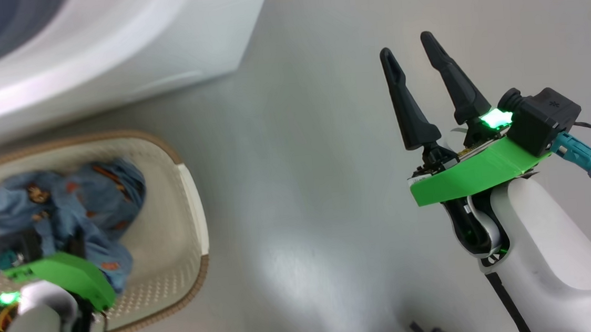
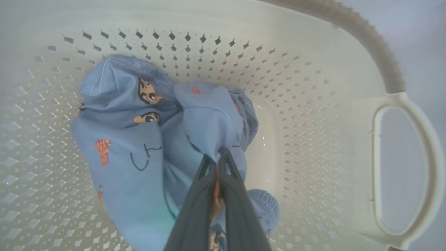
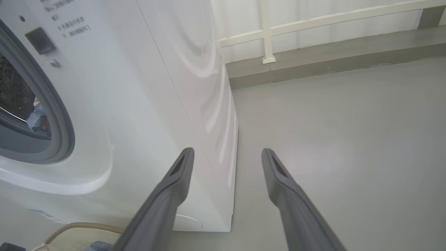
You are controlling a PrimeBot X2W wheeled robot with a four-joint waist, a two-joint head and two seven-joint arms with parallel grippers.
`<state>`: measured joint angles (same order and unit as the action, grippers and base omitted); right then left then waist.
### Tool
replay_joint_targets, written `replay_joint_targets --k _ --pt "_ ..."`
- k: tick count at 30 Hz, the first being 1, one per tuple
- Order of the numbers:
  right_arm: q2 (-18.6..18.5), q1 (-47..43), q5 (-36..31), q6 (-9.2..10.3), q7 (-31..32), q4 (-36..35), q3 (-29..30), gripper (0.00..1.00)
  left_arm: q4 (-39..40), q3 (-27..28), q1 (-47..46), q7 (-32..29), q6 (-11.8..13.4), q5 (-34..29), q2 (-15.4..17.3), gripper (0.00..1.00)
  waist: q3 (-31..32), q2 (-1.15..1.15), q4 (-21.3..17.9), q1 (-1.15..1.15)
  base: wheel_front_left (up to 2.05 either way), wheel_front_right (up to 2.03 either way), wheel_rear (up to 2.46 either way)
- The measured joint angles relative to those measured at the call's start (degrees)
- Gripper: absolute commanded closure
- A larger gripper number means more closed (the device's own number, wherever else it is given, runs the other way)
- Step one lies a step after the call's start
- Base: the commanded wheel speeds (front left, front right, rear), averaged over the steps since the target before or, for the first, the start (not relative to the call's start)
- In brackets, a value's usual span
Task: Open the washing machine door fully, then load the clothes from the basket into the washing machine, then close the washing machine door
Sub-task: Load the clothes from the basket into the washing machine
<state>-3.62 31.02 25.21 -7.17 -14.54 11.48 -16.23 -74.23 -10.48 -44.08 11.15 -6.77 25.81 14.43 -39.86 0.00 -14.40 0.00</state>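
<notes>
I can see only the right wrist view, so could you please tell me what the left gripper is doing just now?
Observer: The left gripper is shut on a fold of the clothes, down inside the basket.
Operator: Thank you; is the whole load caught?
Observer: No, the fingers pinch one fold; the rest lies bunched on the basket's bottom.
Operator: Where is my right gripper relative to it?
Observer: The head view shows the right gripper over bare floor, well to the right of the basket.

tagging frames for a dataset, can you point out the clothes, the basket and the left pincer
clothes (image 2: 139,146): left wrist view, broad blue fold.
basket (image 2: 386,62): left wrist view, brown rim.
left pincer (image 2: 217,156): left wrist view, shut fingertips gripping the clothes.
</notes>
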Motion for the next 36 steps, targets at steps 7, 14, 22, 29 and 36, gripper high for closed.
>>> replay_joint_targets --k 7,14,22,29,36 --pt "-0.8 -1.76 0.56 0.0 -0.01 1.35 -0.02 0.0 2.18 -1.14 4.36 2.56 -0.44 1.81 -2.04 1.0 6.58 0.0 0.89 0.0 0.0 0.0 0.0" --pt "-2.24 -5.08 1.92 0.0 0.0 2.77 0.11 0.0 7.78 -4.24 8.97 3.07 -0.44 4.42 -3.45 1.0 13.22 0.0 2.12 0.0 0.0 0.0 0.0" --pt "-3.98 -8.21 2.97 0.0 0.0 3.86 0.1 0.0 17.74 -4.58 14.62 3.08 -0.76 5.12 -3.69 1.0 20.44 0.0 3.78 0.0 0.0 0.0 0.0" --pt "-4.74 -10.96 3.57 0.0 0.0 4.41 -0.03 0.0 25.73 -3.11 19.22 3.08 -0.76 4.63 -4.63 1.0 26.13 0.0 5.26 0.0 0.0 0.0 0.0" --pt "-5.58 -13.12 4.02 0.0 0.0 4.85 -0.12 0.0 34.76 -0.79 23.11 3.16 0.38 2.72 -4.9 1.0 30.2 0.0 6.7 0.0 0.0 0.0 0.0"
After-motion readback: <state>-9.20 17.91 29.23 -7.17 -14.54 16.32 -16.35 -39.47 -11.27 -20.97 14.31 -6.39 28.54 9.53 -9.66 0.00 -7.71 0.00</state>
